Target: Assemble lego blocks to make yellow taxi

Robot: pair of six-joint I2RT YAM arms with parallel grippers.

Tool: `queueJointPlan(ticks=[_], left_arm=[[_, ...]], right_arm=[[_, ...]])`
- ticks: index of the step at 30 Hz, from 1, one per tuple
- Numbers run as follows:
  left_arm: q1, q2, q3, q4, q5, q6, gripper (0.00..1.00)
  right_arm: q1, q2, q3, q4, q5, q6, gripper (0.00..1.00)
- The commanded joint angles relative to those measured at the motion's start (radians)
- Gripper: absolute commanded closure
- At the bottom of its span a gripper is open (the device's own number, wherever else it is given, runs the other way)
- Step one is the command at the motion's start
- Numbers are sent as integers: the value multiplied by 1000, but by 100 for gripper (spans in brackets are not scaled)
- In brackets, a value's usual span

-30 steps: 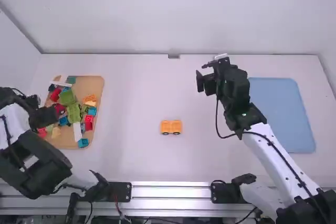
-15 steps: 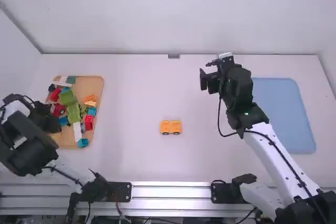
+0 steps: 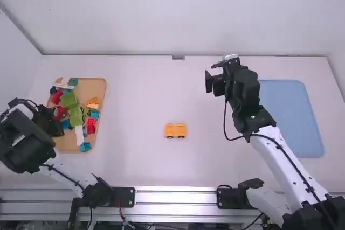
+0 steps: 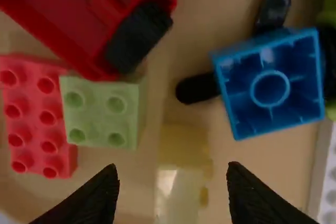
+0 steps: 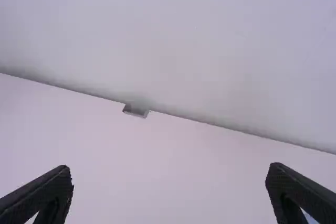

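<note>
Leaning over the left side of the frame, the left pincer (image 3: 55,127) sits above the lower left part of a tan wooden tray (image 3: 101,91) heaped with toy blocks. From its own wrist, I can see its two fingers standing apart, open, with a pale yellow block (image 4: 184,148) lying beyond the gap between them; whether they touch it I can't tell. Just beside that block is a pale green brick (image 4: 100,111), which lies against a red studded brick (image 4: 39,114) and a red wheeled piece (image 4: 68,14). A blue block (image 4: 307,85) is close by too, turned so its hollow underside shows, and near it there's a white studded plate (image 4: 328,182). The thing that looks like the start of the taxi, a yellow-orange wheeled piece (image 3: 176,130), stands by itself on the white tabletop (image 3: 140,160), right around the middle of the frame and a bit low, well apart from the tray, its dark wheels facing the lower edge. The right pincer (image 3: 211,75) hangs above the tabletop in the upper middle of the frame, a little to the right, and it's open as well, its fingers spread wide. Over at the right of the frame lies a light blue mat (image 3: 291,117).
</note>
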Motion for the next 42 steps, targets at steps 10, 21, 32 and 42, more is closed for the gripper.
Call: queueJointPlan(ticks=[10,21,32,42], left_arm=[[10,19,-103,84,-1,14,51],[10,19,-105,44,-17,-8,59],[10,19,-68,-13,-41,-38,67],[10,19,-68,21,-31,-64,59]], right_arm=[[-2,7,39,1,6,3,2],[-4,7,39,1,5,3,2],[-6,7,39,0,5,3,1],[-6,7,39,0,5,3,2]])
